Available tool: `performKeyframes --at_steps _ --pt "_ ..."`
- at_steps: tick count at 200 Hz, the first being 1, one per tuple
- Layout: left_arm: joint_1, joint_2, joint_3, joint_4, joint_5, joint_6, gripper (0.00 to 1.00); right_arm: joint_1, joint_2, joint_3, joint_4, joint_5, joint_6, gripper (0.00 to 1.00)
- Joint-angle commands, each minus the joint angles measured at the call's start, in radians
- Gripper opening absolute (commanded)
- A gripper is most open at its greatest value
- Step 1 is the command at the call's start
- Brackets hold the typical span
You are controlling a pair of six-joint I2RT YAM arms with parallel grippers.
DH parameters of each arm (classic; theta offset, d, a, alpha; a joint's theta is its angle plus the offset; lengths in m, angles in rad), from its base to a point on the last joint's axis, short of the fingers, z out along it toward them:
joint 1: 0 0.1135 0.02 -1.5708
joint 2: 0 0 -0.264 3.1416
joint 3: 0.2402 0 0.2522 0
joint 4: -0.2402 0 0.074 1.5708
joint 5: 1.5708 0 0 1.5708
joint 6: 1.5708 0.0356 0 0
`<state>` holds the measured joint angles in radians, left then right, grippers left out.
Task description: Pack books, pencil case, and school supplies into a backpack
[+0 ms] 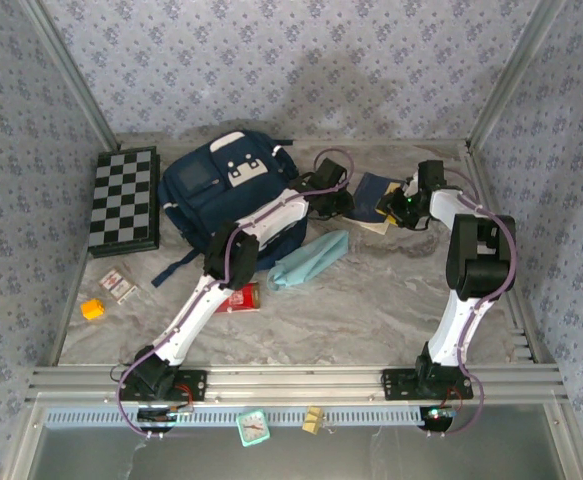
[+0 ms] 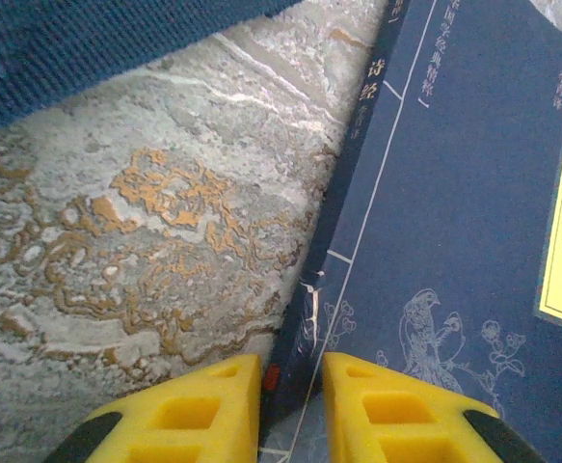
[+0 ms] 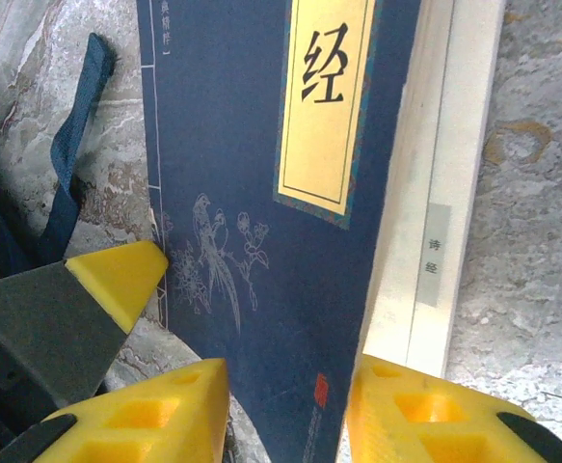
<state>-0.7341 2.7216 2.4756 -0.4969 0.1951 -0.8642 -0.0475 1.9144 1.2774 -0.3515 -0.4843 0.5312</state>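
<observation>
Books meet both tools: the left tool is closed on the spine edge of a thin navy-blue book with a yellow title label. The right tool straddles that book's corner, jaws apart; whether they pinch it I cannot tell. Under it lies a flat pale-yellow book, on the grey marbled counter just right of the large navy-blue fabric backpack.

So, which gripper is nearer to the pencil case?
Left. The left gripper is just beyond the pencil case, at the left edge of the books; the right gripper is farther right, across the books.
</observation>
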Motion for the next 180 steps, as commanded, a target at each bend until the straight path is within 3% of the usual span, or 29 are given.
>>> performKeyframes --at_steps 1,63,105,152,180 --pt "-0.019 0.014 0.04 -0.012 0.032 0.017 0.24 0.01 0.018 -0.009 0.011 -0.036 0.009 0.37" --pt "-0.019 0.005 0.039 -0.019 0.027 0.025 0.24 -0.003 0.009 -0.013 -0.007 -0.008 0.01 0.21" --pt "-0.005 -0.028 0.051 -0.024 0.03 0.028 0.27 -0.023 -0.026 -0.023 0.003 -0.018 0.029 0.0" --pt "0.021 -0.158 0.023 -0.079 0.055 0.073 0.44 -0.04 -0.127 -0.012 -0.021 -0.032 0.023 0.0" --pt "0.03 -0.33 -0.18 0.002 0.094 0.079 0.49 -0.043 -0.202 -0.005 -0.048 -0.067 0.007 0.0"
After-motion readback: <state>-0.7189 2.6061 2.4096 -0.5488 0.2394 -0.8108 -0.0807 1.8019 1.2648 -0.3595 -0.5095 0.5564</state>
